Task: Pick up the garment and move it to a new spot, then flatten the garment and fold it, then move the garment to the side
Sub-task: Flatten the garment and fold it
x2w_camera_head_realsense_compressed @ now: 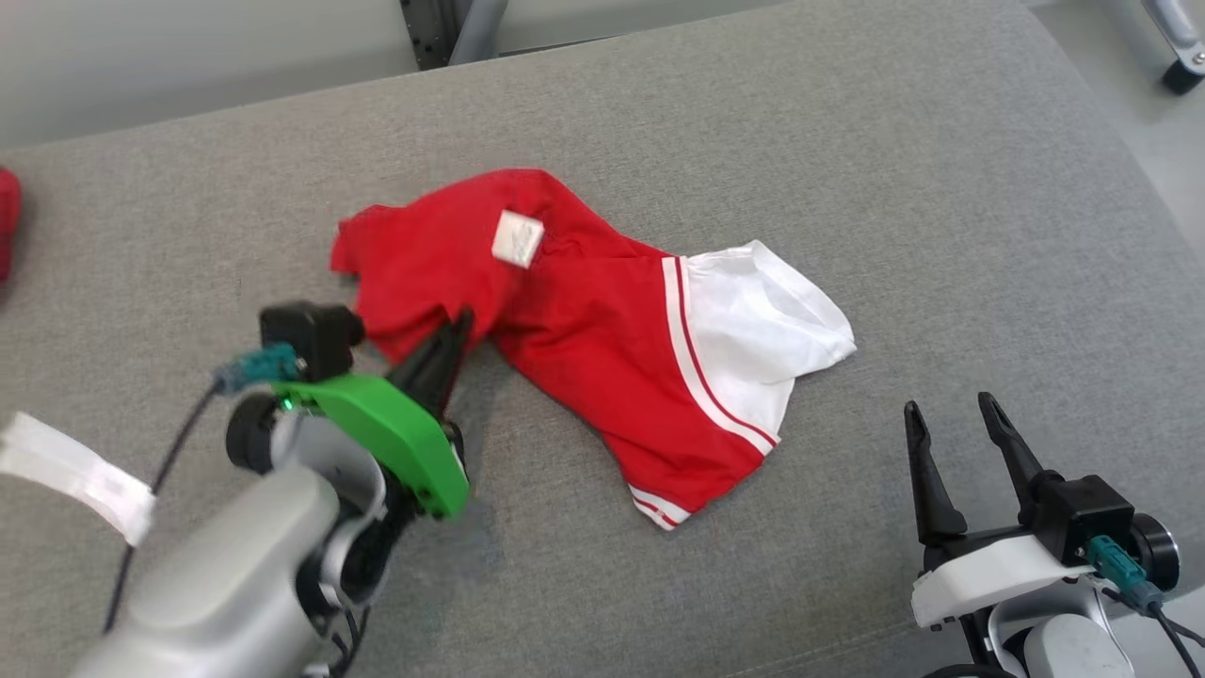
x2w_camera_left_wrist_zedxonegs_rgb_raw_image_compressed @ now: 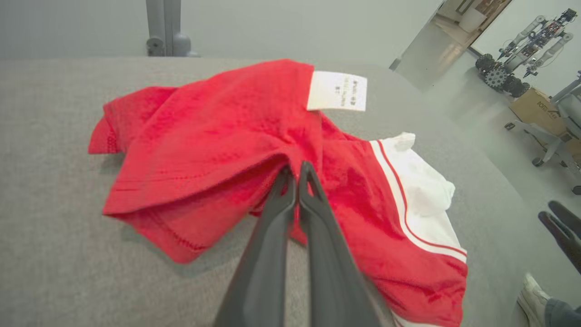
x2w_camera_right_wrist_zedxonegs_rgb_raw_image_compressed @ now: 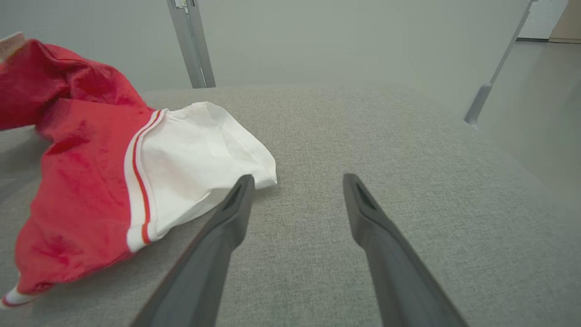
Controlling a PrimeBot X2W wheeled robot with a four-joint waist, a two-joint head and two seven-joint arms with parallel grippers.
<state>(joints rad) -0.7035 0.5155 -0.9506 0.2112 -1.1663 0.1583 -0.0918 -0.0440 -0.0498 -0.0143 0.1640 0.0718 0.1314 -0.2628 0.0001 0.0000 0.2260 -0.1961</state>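
Head view inspection: the garment (x2w_camera_head_realsense_compressed: pixel 584 320), red with a white section (x2w_camera_head_realsense_compressed: pixel 753 320) set off by red and white stripes, lies crumpled on the grey counter (x2w_camera_head_realsense_compressed: pixel 847 141), which extends past the garment on every side. A white label (x2w_camera_head_realsense_compressed: pixel 518 237) sits on the upper part of the garment, on the red cloth. The left hand (x2w_camera_head_realsense_compressed: pixel 459 328) is at the garment's near left edge, fingers clenched together with their tips on a gathered fold of red cloth. Left wrist view confirms this: the left hand (x2w_camera_left_wrist_zedxonegs_rgb_raw_image_compressed: pixel 297 170) has both fingers pressed flat against each other and meets the garment (x2w_camera_left_wrist_zedxonegs_rgb_raw_image_compressed: pixel 213 136) where the cloth bunches and rises off the surface; the label (x2w_camera_left_wrist_zedxonegs_rgb_raw_image_compressed: pixel 337 91) lies beyond that fold. The right hand (x2w_camera_head_realsense_compressed: pixel 949 407) stands to the near right of the garment, apart from it, fingers spread wide and holding nothing. Right wrist view shows the right hand (x2w_camera_right_wrist_zedxonegs_rgb_raw_image_compressed: pixel 298 179) released over bare cloth-covered surface, one fingertip just beside the white corner of the garment (x2w_camera_right_wrist_zedxonegs_rgb_raw_image_compressed: pixel 81 159), contact not established. A separate red object (x2w_camera_head_realsense_compressed: pixel 8 221) lies well to the left of the garment.
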